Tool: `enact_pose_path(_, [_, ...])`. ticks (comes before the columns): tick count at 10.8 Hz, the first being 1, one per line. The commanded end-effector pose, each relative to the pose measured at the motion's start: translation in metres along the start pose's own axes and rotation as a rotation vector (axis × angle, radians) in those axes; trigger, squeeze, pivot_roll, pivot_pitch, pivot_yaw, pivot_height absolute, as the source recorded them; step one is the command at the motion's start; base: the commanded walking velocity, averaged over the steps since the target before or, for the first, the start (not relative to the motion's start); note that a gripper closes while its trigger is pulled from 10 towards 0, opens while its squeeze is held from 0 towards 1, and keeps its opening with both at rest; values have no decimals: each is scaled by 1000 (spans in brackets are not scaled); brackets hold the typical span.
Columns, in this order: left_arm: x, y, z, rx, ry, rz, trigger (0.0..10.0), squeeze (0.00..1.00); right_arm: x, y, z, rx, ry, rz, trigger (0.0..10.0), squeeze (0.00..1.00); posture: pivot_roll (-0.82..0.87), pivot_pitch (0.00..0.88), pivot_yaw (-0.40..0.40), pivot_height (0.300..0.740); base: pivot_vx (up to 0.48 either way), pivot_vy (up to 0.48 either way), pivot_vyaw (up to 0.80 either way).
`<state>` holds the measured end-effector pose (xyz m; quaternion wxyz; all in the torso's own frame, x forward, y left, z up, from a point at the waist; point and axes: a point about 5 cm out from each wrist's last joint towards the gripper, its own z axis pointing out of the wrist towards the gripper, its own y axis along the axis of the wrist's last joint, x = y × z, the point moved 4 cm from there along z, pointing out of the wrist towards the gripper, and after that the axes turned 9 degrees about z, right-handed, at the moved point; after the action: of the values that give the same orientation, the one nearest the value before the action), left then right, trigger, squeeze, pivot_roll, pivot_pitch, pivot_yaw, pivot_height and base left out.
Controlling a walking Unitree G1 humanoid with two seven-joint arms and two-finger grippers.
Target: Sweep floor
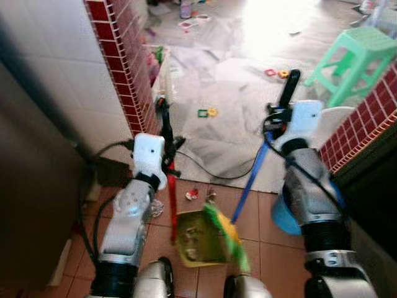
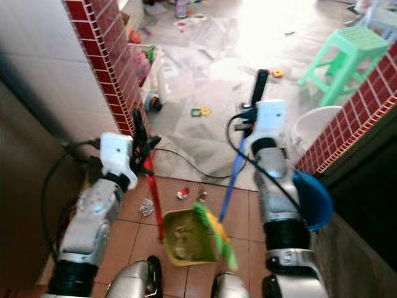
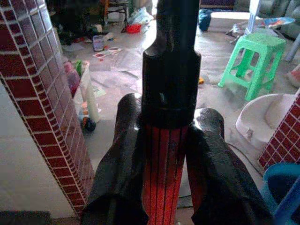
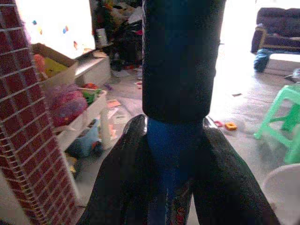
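Now we clamp the left gripper (image 1: 166,138) on the red dustpan handle (image 1: 172,198) to steady the dustpan (image 1: 197,239) on the tiles, while beside it our right gripper (image 1: 284,107) grips the blue broom handle (image 1: 248,186), bristles (image 1: 224,231) at the pan.

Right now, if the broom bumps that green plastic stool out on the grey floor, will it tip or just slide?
The green stool looks like thin moulded plastic, so probably light and easy to shove. Its legs splay outward, so a low bump from the broom would likely slide it rather than tip it. A bump near the seat might rock it.
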<state>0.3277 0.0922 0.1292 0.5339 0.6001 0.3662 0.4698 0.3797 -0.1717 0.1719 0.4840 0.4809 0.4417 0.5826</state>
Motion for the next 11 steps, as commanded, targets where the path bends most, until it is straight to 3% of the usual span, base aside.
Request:
enact_pose_path(1, [-3,18,2,-66,-24,44,10000,0,-1,16,1,-46,-14,-30,10000,0,-32,115,3,740,0,0,0])
enact_pose_path(2, [-9,27,3,-84,-47,50,10000,0,3,15,-1,-44,-11,-33,10000,0,-35,114,2,740,0,0,0])
enact_pose_path(4, [-12,26,-11,-53,-65,5,10000,0,12,12,-10,-59,-4,-56,10000,0,-46,100,47,740,0,0,0])
enact_pose_path(5, [-7,27,-20,-77,-52,1,10000,0,5,9,-16,-65,-47,-25,10000,0,-51,87,78,740,0,0,0])
enact_pose_path(8, [4,17,-24,-49,-43,15,10000,0,-13,-4,-29,-50,-137,-23,10000,0,-79,51,112,740,0,0,0])
enact_pose_path(9, [5,17,-27,-46,-46,19,10000,0,-12,-2,-28,-50,-131,-8,10000,0,-78,61,107,740,0,0,0])
enact_pose_path(10, [7,18,-29,-47,-51,28,10000,0,-8,-2,-24,-32,-129,64,10000,0,-73,77,96,740,0,0,0])
enact_pose_path(11, [9,18,-29,-48,-37,32,10000,0,-3,4,-21,-54,-97,17,10000,0,-72,87,85,740,0,0,0])
